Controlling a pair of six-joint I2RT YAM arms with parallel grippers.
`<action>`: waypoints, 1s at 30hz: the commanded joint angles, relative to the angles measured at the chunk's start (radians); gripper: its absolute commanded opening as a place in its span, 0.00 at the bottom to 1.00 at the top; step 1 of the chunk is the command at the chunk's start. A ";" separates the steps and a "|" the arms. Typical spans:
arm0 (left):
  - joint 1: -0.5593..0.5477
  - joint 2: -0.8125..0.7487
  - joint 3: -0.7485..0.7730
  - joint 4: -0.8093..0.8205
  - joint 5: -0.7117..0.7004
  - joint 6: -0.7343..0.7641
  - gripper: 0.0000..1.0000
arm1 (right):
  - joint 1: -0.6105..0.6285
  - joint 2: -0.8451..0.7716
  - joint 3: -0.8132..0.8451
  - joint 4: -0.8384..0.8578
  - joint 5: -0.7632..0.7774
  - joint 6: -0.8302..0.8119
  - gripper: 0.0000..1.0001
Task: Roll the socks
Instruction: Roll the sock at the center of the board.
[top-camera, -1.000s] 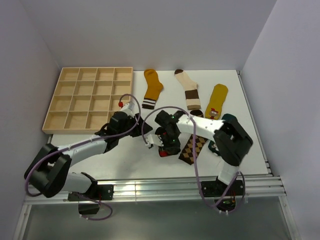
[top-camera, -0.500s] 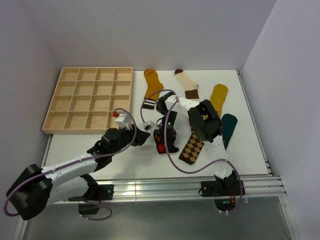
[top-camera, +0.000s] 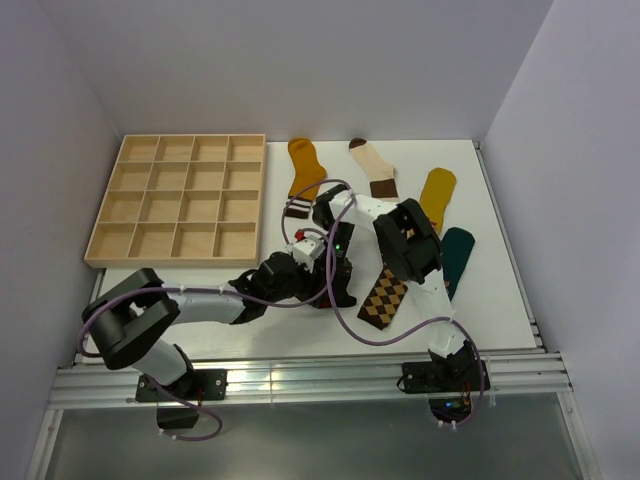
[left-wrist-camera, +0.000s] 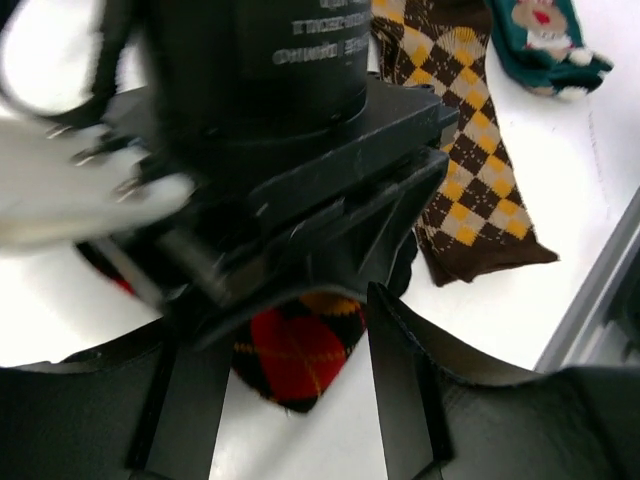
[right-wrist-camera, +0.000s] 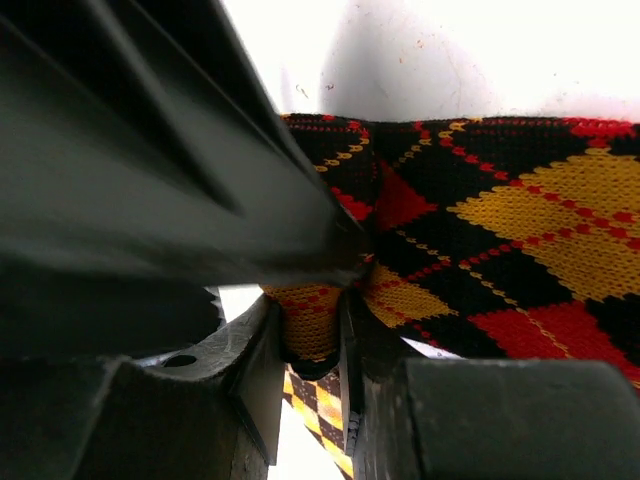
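Observation:
A black, red and yellow argyle sock (top-camera: 322, 298) lies in the middle of the table. My right gripper (top-camera: 338, 278) points down and is shut on a bunched fold of it (right-wrist-camera: 310, 325). My left gripper (top-camera: 312, 278) is open and low right beside it, its fingers (left-wrist-camera: 400, 385) either side of the sock's red end (left-wrist-camera: 292, 355), not gripping. A brown and orange argyle sock (top-camera: 386, 298) lies flat to the right. Mustard (top-camera: 304, 172), cream and brown (top-camera: 376, 172), yellow (top-camera: 436, 195) and teal (top-camera: 458, 260) socks lie flat farther back and right.
A wooden compartment tray (top-camera: 180, 198) stands at the back left. The right arm's body (left-wrist-camera: 270, 90) fills the left wrist view just ahead of the left fingers. Purple cables loop over both arms. The metal rail (top-camera: 320, 375) runs along the near edge.
My left arm has swung right and forward until its open gripper sits against the right gripper at the sock. The right gripper has stayed on the sock for the last half second.

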 joint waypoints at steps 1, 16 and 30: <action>-0.004 0.061 0.068 0.057 0.089 0.069 0.59 | -0.005 0.051 0.009 0.028 0.050 0.012 0.21; 0.003 0.178 0.088 0.110 0.183 0.029 0.40 | -0.033 0.047 -0.008 0.154 0.105 0.145 0.21; 0.026 0.235 -0.061 0.293 0.161 -0.139 0.00 | -0.083 -0.229 -0.216 0.445 0.046 0.327 0.54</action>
